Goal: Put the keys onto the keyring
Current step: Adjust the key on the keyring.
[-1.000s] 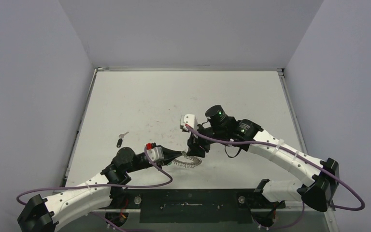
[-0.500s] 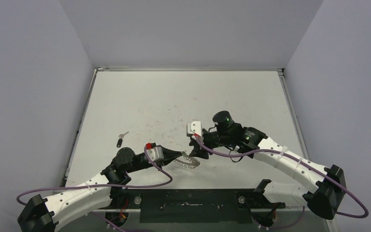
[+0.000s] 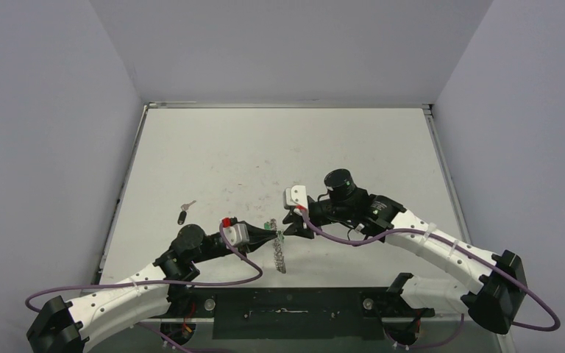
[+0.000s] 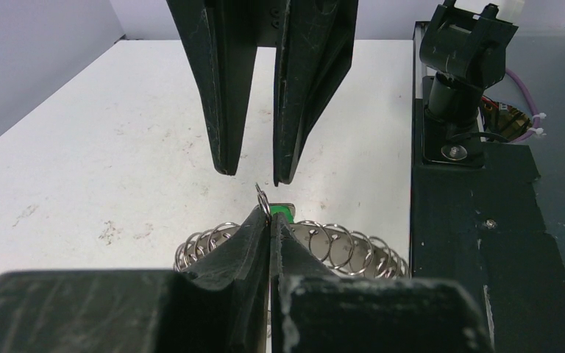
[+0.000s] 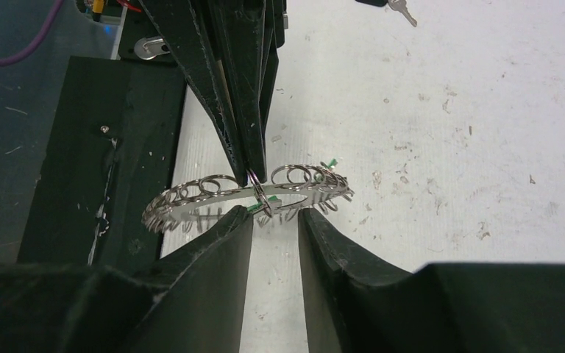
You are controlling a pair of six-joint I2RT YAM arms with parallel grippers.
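Top external, black-headed key (image 3: 182, 215) apart at left, keyring (image 3: 280, 252) between jaws

Keyring (image 4: 346, 246): bright polished metal, its small loops glinting. Green-headed key (image 4: 281, 211): head a saturated green, possibly plastic-coated; too little shows to be sure. Left gripper (image 4: 270, 219) and right gripper (image 5: 274, 213): matt black plastic, finely scratched along the fingers. Table (image 5: 449, 132): matt white, scuffed and speckled. Mounting plate (image 4: 478, 243): dull black, dusty, with a shiny metal screw (image 4: 454, 151).
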